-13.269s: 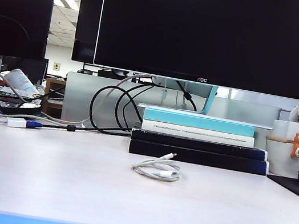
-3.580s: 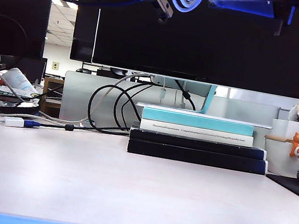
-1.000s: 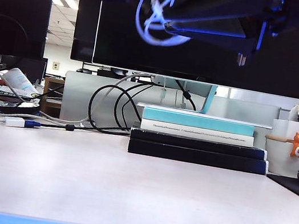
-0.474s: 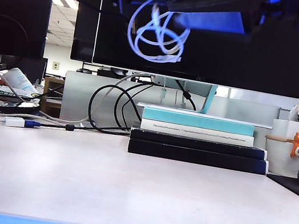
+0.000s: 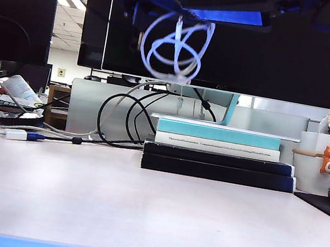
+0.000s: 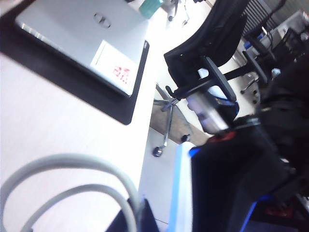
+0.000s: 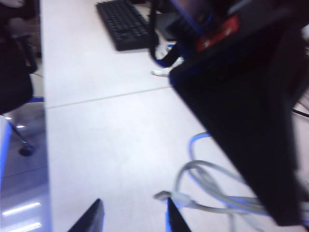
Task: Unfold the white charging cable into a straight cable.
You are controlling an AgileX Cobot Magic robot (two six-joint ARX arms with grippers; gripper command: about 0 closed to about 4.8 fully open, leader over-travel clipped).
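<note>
White charging cable [image 5: 173, 49] hangs looped above the books [image 5: 220, 154], pinched by left gripper [image 6: 137, 220]; right gripper [image 7: 133, 215] jaws spread, cable just past them.

Both arms are black-bodied, with blue panels visible along their undersides in the exterior view. The left gripper [image 6: 140, 217] shows a black finger edged in blue. The right gripper [image 7: 133, 217] has two dark, blue-edged fingers [image 7: 89, 220]. One black housing carries a red marking.
</note>
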